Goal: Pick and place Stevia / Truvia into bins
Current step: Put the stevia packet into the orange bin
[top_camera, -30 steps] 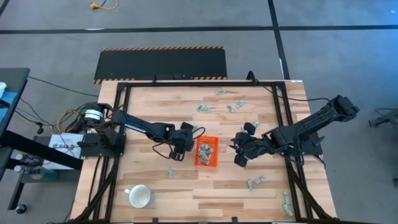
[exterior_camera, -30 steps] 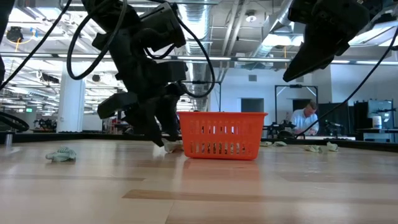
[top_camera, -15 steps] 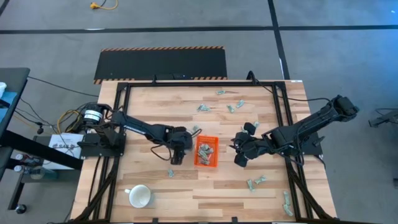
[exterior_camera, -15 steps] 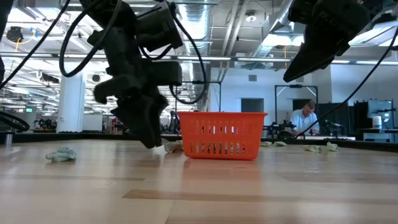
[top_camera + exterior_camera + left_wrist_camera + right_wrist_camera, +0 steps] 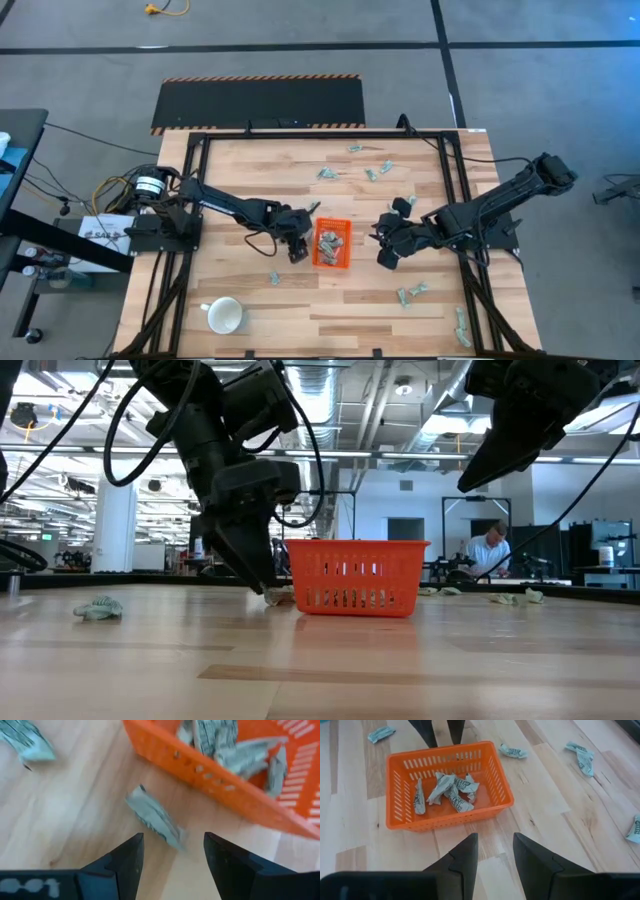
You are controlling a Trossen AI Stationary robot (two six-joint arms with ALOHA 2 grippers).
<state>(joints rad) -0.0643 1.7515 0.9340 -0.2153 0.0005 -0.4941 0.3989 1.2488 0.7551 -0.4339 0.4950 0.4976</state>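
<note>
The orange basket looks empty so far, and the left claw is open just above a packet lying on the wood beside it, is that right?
Not quite: the orange basket is not empty. The right wrist view shows several crumpled sweetener packets already inside it. The rest holds: in the left wrist view the left claw is open just above a packet lying on the wood beside the basket.

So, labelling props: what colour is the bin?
Bright orange bin, seen best in the right wrist view.
</note>
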